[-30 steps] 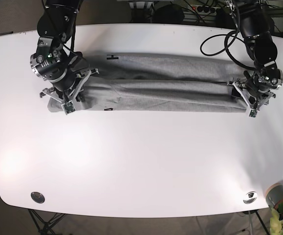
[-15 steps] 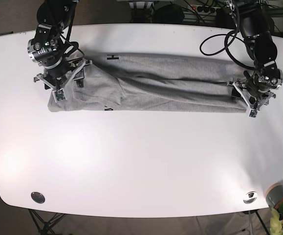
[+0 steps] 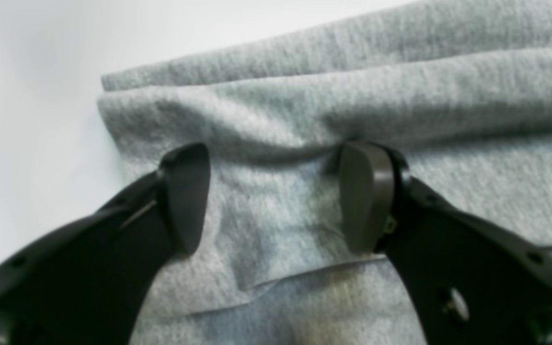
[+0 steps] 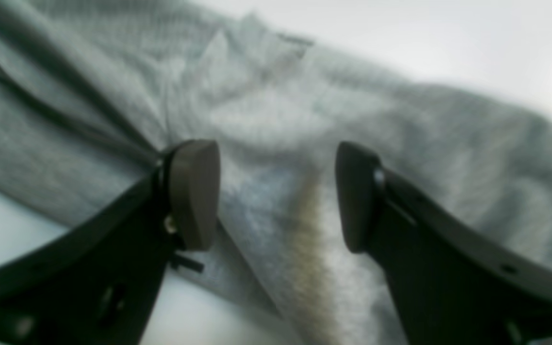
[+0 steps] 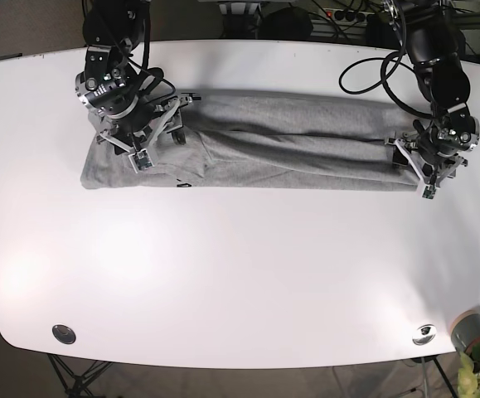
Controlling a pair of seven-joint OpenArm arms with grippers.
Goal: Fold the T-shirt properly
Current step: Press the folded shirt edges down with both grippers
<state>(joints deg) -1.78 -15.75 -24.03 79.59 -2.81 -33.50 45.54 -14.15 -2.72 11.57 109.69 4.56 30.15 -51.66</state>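
Observation:
The heather-grey T-shirt (image 5: 289, 141) lies on the white table (image 5: 240, 265) as a long folded band running left to right. A small black mark (image 5: 183, 184) shows on its front edge. My right gripper (image 5: 144, 149) hovers over the shirt's left part; in the right wrist view it (image 4: 276, 196) is open, with rumpled grey cloth (image 4: 266, 115) between and below the fingers. My left gripper (image 5: 427, 170) is at the shirt's right end; in the left wrist view it (image 3: 276, 196) is open over the folded cloth edge (image 3: 237, 110). Neither holds cloth.
A black cable (image 5: 364, 75) loops on the table behind the left arm. Two round metal fittings (image 5: 64, 333) (image 5: 424, 333) sit near the front edge. A grey pot with a plant (image 5: 472, 332) stands off the front right corner.
My right gripper has moved up and to the right, from the shirt's left end to over its upper left part. The left end of the shirt now lies flatter. The left arm has not moved.

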